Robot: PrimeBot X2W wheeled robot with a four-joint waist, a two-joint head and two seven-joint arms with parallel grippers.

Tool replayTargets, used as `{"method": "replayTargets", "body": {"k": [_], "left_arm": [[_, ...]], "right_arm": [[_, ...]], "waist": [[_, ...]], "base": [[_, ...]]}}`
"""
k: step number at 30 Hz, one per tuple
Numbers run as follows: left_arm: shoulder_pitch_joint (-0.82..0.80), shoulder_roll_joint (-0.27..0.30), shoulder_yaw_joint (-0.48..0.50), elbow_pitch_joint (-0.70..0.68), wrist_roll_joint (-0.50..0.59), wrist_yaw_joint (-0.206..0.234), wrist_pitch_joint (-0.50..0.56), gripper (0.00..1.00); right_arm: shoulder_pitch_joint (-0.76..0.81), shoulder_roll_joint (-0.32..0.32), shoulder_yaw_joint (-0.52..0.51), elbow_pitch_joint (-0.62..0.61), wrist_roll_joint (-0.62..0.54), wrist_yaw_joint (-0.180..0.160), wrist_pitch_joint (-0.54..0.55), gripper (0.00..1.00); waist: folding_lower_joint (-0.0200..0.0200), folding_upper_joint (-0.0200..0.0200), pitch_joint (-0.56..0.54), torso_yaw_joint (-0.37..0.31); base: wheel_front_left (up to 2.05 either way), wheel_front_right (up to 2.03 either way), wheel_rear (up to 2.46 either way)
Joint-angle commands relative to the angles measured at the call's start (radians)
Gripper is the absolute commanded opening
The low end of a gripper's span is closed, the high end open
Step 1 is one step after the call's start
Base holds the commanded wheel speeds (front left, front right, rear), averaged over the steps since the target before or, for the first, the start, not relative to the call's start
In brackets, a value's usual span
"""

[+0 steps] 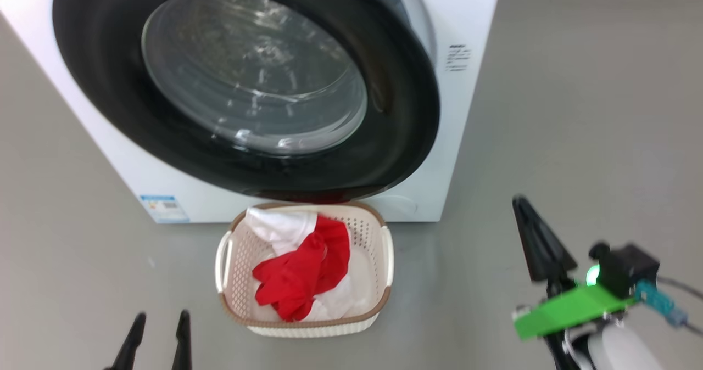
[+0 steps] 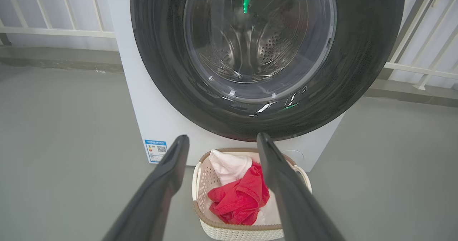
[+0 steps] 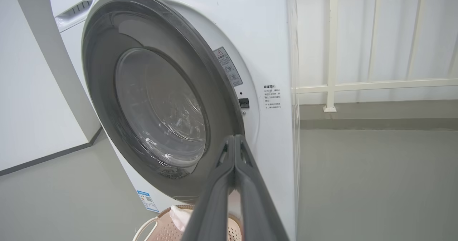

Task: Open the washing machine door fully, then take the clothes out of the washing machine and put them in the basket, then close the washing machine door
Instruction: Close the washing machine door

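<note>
Last step in hand: shutting the washer door [image 1: 247, 79], seemingly unlatched.
Left claw [image 1: 162, 315] apart at 7 o'clock, right claw [image 1: 522, 205] pressed together, empty, at 4 o'clock. Clothes [image 1: 302, 271] already in the basket [image 1: 387, 249] at 6 o'clock. Probably calls for a push on the ring [image 1: 423, 112] at its 3 o'clock edge. Door standing off the latch [image 3: 244, 103] plain from the right wrist; bare drum [image 2: 257, 44] from the left.

soft even daylight is filling all three views. the washing machine door [image 1: 252, 73] glass is throwing white glare streaks, and a green reflection [image 2: 246, 1] is glowing in it. the basket [image 1: 387, 249] is casting a faint shadow on the floor [image 1: 576, 139]. wrist views are bowing at the edges; the left gripper [image 2: 222, 138] is looking soft up close.
</note>
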Motion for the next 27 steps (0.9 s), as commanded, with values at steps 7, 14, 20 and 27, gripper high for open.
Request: {"method": "replayTargets", "body": {"k": [7,14,20,27], "left_arm": [[-0.096,0.002,-0.005,-0.040,-0.015,-0.006,-0.008,1.00],[-0.162,0.002,-0.048,-0.035,-0.052,-0.006,-0.008,1.00],[-0.212,0.002,-0.077,-0.034,-0.078,-0.006,-0.008,1.00],[-0.256,0.002,-0.093,-0.033,-0.098,-0.006,-0.008,1.00]], "right_arm": [[-0.202,0.000,0.036,0.044,0.019,0.006,-0.006,0.00],[-0.350,-0.007,0.061,0.140,0.021,0.006,-0.006,0.00],[-0.438,-0.026,0.050,0.195,0.020,0.006,-0.006,0.00],[-0.517,-0.039,0.024,0.229,0.021,0.006,-0.006,0.00]], "waist": [[0.0000,0.0000,0.096,0.085],[0.0000,0.0000,0.184,0.144],[0.0000,0.0000,0.253,0.189],[0.0000,0.0000,0.312,0.223]], "base": [[0.00,0.00,0.00],[0.00,0.00,0.00],[0.00,0.00,0.00],[0.00,0.00,0.00]]}}
